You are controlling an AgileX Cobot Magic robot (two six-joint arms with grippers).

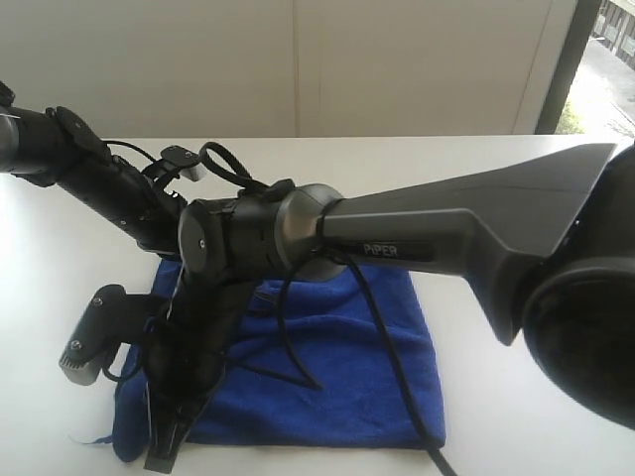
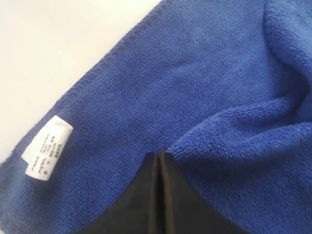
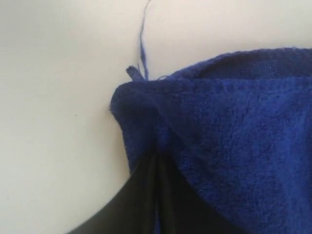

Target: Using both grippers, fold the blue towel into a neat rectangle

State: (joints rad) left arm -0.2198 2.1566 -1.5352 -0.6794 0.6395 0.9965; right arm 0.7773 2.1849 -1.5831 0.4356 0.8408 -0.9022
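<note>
At the lower centre of the exterior view, the blue towel (image 1: 337, 367) is pinched shallowly by the left gripper (image 2: 160, 162) and right gripper (image 3: 158, 162), both clamped shut, so cloth could be lost if raised unevenly.

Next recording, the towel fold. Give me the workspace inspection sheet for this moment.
Surface: white table, plain top.
Job's things: blue towel lying rumpled; white label showing; loose thread at one corner.
Clutter: nothing seen.
Grippers: left gripper shut, tips at a raised fold, pinch unclear; right gripper shut on the towel's corner.
Cables: black cables hang from the right arm across the towel.
Surroundings: pale wall behind; window at the far right.
</note>
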